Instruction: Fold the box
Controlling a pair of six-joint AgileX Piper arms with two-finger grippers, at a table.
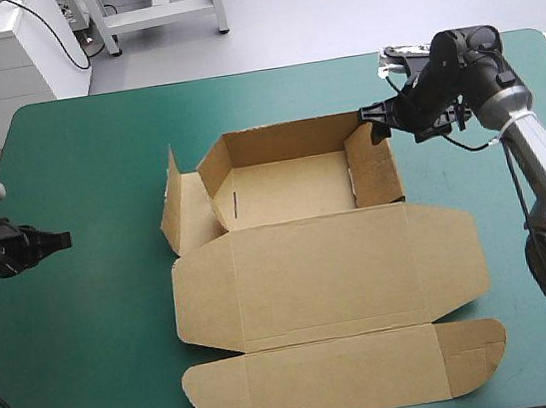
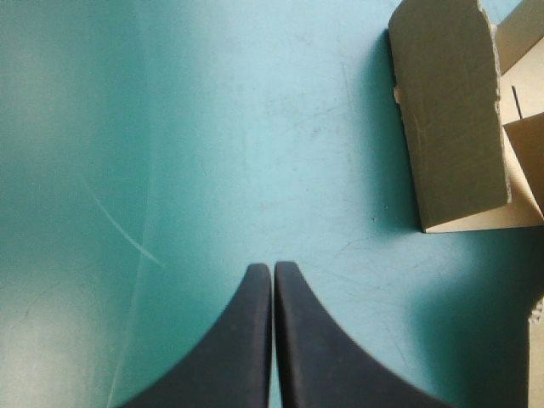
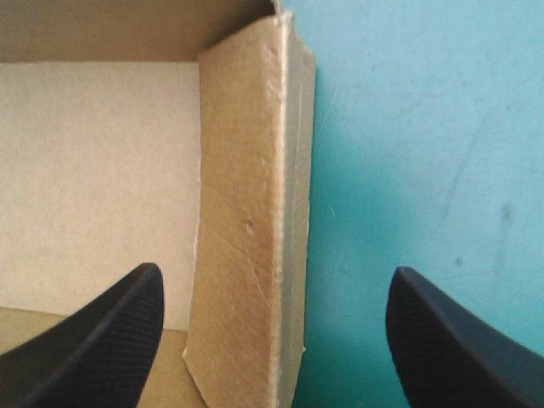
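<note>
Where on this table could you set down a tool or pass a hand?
Bare teal-green cover lies between the left gripper and the left flap of the box, along the far edge behind the back wall, and right of the flat lid. Crowded: the right wall, straddled by the open right gripper, and the near edge.

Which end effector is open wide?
The right end effector, fingers apart astride the right wall of the box; the left end effector is shut.
</note>
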